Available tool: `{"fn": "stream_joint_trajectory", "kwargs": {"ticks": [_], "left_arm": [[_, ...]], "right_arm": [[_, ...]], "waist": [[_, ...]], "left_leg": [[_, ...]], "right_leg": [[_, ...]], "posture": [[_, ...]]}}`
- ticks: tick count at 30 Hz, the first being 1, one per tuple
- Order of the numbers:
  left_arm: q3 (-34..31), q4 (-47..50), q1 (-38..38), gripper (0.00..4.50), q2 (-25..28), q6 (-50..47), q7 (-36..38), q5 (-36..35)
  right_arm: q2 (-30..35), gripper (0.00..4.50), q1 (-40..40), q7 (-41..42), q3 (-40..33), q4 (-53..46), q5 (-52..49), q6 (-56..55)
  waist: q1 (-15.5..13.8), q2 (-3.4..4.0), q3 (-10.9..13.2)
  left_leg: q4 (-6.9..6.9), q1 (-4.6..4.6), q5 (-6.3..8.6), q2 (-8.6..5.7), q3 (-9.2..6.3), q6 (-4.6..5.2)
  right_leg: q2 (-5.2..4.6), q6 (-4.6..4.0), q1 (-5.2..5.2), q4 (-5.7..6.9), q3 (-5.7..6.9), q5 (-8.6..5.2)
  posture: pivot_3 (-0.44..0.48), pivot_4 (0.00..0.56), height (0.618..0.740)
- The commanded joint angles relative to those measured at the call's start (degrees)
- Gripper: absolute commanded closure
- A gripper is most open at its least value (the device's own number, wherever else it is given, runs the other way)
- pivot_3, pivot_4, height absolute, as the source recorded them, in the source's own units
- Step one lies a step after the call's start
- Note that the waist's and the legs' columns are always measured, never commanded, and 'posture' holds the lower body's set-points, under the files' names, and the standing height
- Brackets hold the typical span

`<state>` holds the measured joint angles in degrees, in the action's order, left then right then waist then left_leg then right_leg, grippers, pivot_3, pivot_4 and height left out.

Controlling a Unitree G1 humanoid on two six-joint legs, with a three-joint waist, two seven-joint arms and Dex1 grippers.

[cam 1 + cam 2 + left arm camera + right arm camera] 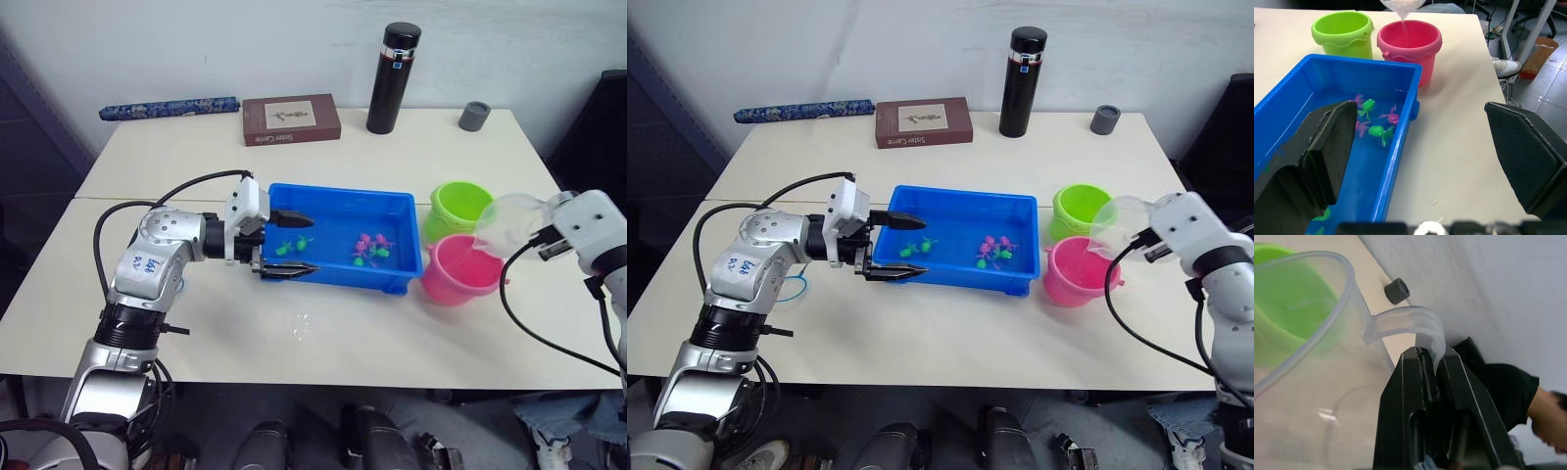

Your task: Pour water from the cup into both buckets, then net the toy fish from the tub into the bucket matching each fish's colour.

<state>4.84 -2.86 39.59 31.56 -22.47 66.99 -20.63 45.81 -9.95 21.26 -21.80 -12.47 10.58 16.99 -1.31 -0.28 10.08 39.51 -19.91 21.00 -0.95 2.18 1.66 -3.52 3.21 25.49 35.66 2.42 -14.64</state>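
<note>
My right gripper (1430,363) is shut on the handle of the clear cup (507,224). The cup is tipped with its lip over the pink bucket (458,269). The lime green bucket (458,209) stands just behind the pink one. The blue tub (390,280) lies left of both buckets and holds water and several green and pink toy fish (1377,121). My left gripper (297,244) is open at the tub's left end. It straddles the near wall, with one finger over the water and the other outside above the table.
At the back of the table stand a tall black flask (394,78), a small grey cap (474,116), a brown book (291,119) and a blue patterned roll (168,108). Water drops (304,323) lie in front of the tub. A thin blue hoop (799,286) shows under my left forearm.
</note>
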Motion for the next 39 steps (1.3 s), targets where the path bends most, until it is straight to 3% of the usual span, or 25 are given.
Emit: {"fn": "stream_joint_trajectory", "kwargs": {"ticks": [1, 13, 22, 39], "left_arm": [[-2.1, 1.6, 0.3, 0.0, 0.7, -0.8, -0.1, -2.2], [-3.6, -3.6, 3.3, 0.0, 2.2, 0.6, -2.5, -0.3], [-4.8, -4.1, 3.1, 0.0, 1.0, -0.4, -7.6, -0.5], [-5.3, -0.6, 1.1, 0.0, 1.2, -2.3, -10.2, -1.0]], "right_arm": [[-1.4, 4.44, -3.3, -1.6, -3.9, -1.3, -3.1, 4.3], [-3.1, 4.44, -21.3, -10.0, 5.2, 16.0, 0.0, 6.3], [-3.3, 4.44, -29.3, -15.5, 13.4, 26.6, 4.9, 2.2], [-1.2, 4.44, -35.7, -19.3, 24.6, 35.0, 15.4, -6.3]], "waist": [[0.0, 0.0, 0.0], [0.9, 0.0, 0.0], [1.5, 0.0, 0.0], [1.5, 0.01, 0.0]], "left_leg": [[0.01, -0.02, 0.0, 0.01, -0.01, 0.0], [0.06, -0.13, 0.0, 0.01, -0.04, 0.0], [0.14, -0.31, 0.0, 0.01, -0.07, 0.0], [0.15, -0.33, 0.0, 0.01, -0.07, -0.02]], "right_leg": [[0.01, 0.0, 0.0, -0.01, 0.01, 0.0], [-0.01, 0.0, 0.08, 0.04, 0.04, 0.0], [-0.05, 0.01, 0.23, 0.03, 0.09, 0.01], [-0.05, 0.01, 0.26, 0.04, 0.09, 0.01]], "posture": [[0.0, 0.15, 0.74], [0.0, 0.15, 0.74], [0.0, 0.15, 0.74], [0.0, 0.15, 0.74]]}}
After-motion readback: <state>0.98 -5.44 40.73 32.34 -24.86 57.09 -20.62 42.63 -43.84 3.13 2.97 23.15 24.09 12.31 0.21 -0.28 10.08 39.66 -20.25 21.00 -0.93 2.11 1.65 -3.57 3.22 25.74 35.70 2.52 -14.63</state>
